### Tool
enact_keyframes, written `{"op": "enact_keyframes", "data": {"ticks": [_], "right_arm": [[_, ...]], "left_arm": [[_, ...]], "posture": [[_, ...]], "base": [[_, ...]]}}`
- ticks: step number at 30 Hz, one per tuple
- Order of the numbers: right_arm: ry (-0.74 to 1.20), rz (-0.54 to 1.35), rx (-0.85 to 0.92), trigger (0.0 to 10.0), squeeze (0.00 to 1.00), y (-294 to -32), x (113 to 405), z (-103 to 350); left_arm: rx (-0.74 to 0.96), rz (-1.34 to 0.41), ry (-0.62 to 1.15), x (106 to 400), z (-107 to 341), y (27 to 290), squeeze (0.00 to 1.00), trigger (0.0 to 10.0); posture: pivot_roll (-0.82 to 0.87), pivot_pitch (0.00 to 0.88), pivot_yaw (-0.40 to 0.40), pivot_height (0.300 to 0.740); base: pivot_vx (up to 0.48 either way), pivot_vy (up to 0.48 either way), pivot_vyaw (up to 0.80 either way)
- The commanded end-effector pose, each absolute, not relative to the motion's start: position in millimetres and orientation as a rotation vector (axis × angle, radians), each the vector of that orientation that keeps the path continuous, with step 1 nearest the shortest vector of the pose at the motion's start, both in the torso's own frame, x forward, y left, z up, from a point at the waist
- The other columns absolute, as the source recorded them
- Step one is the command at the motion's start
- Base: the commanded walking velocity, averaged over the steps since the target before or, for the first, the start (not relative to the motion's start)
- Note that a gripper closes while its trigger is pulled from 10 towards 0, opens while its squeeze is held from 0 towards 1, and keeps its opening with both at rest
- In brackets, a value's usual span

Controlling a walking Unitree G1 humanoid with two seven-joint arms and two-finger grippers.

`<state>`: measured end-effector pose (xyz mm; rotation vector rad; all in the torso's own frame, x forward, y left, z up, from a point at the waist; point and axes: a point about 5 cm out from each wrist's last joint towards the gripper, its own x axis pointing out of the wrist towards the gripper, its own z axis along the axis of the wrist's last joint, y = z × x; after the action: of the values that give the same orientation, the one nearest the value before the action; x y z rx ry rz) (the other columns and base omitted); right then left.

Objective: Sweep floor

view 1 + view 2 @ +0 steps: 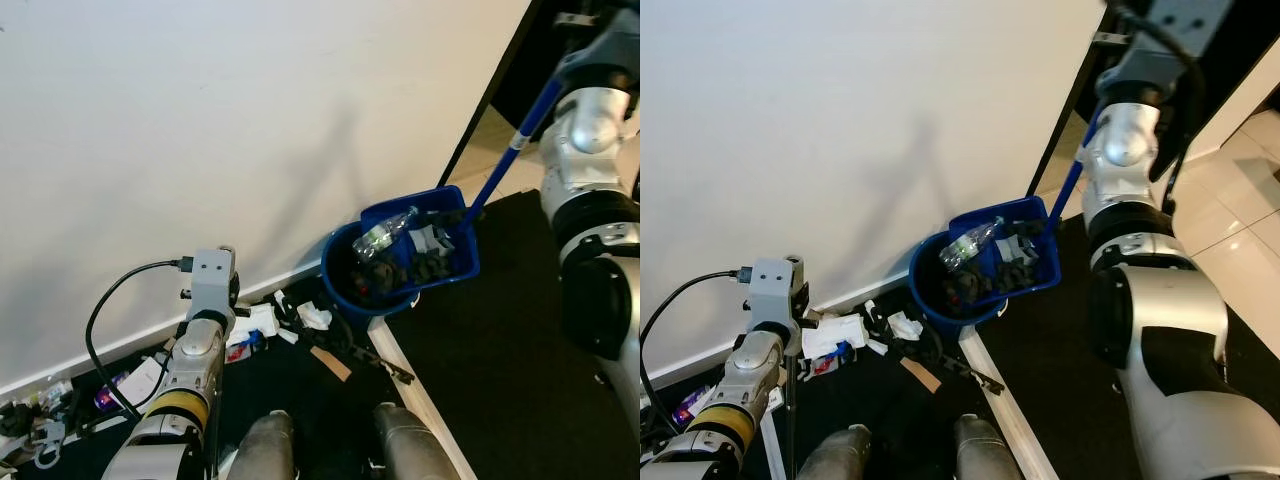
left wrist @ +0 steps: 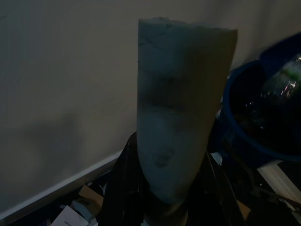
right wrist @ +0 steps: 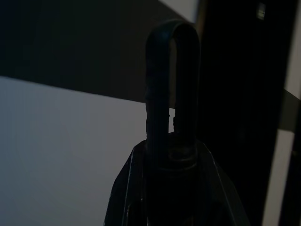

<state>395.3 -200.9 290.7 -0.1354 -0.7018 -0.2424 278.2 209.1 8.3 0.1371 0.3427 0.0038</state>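
A blue long-handled dustpan (image 1: 400, 265) hangs tilted over a round blue bin by the white wall. It holds a clear plastic bottle (image 1: 385, 232) and dark scraps. Its blue handle (image 1: 510, 150) runs up to my raised right arm. In the right wrist view my right gripper (image 3: 171, 155) is shut on the handle's dark looped end. In the left wrist view my left gripper (image 2: 164, 188) is shut on a thick pale handle (image 2: 181, 103), seemingly the broom's. A thin stick (image 1: 790, 400) runs down beside my left arm.
Litter lies along the baseboard: white paper (image 1: 315, 317), a cardboard strip (image 1: 330, 363), black bits and small packets (image 1: 110, 390). A pale floor strip (image 1: 420, 400) crosses the dark floor. My feet (image 1: 265, 445) stand near the litter. A doorway (image 1: 490, 135) opens at the right.
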Motion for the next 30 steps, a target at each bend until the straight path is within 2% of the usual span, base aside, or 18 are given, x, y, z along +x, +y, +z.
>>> {"op": "enact_keyframes", "data": {"ticks": [1, 5, 10, 18, 30], "right_arm": [[-0.807, -0.214, -0.181, 10.0, 0.00, -193, 392, 313], [-0.828, -0.168, -0.223, 10.0, 0.00, -182, 393, 316], [-0.880, -0.073, -0.322, 10.0, 0.00, -156, 392, 320], [-0.913, -0.030, -0.367, 10.0, 0.00, -141, 391, 325], [-0.971, 0.126, -0.408, 10.0, 0.00, -100, 385, 319]], "left_arm": [[0.099, 0.026, 0.367, 269, 0, 210, 0.00, 10.0], [0.097, 0.029, 0.367, 268, -1, 210, 0.00, 10.0], [0.090, 0.035, 0.365, 267, -2, 208, 0.00, 10.0], [0.080, 0.044, 0.359, 268, -1, 207, 0.00, 10.0], [0.074, 0.052, 0.361, 265, -3, 207, 0.00, 10.0]], "posture": [[0.01, 0.118, -0.120, 0.740], [0.01, 0.121, -0.123, 0.740], [0.00, 0.119, -0.130, 0.740], [0.00, 0.114, -0.140, 0.740], [0.00, 0.108, -0.148, 0.740]], "base": [[0.000, 0.000, 0.00], [0.000, 0.000, 0.00], [0.000, 0.000, 0.00], [0.000, 0.000, 0.00], [0.000, 0.000, 0.00]]}}
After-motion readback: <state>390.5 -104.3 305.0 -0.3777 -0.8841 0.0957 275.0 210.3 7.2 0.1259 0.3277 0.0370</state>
